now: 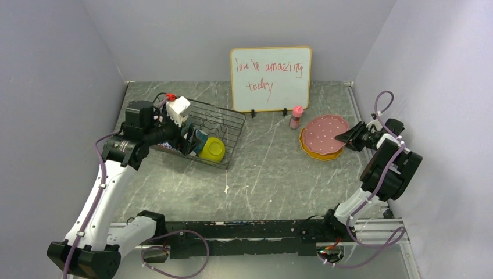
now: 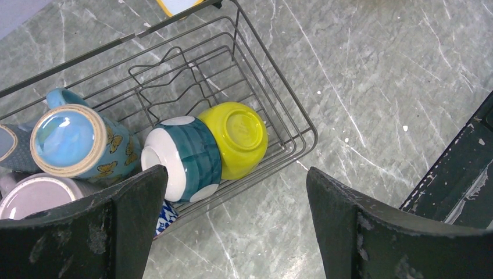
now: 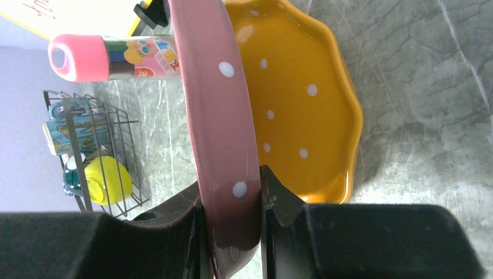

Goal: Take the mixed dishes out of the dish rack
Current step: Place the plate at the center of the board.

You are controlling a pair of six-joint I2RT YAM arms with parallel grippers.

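1. The right pincer [image 3: 231,197] is clenched on the rim of the pink speckled plate [image 3: 215,104], one finger on each face.
2. That plate is over the orange-yellow plate [image 3: 296,104] at the right of the worktop [image 1: 267,174]; I cannot tell whether the two touch.
3. A small pink bottle [image 1: 296,117] stands just left of the plates, near the white board [image 1: 271,78].
4. The dish rack [image 1: 224,119] sits at the far left, well apart from the plates.
5. The left pincer [image 2: 235,174] hangs released over the rack's near right end, fingers spread wide.
6. In that end a yellow bowl [image 2: 238,136] lies on its side, touching a teal white-spotted bowl [image 2: 189,154]; beside them lie a blue butterfly mug [image 2: 75,142] and a lilac mug [image 2: 35,197].
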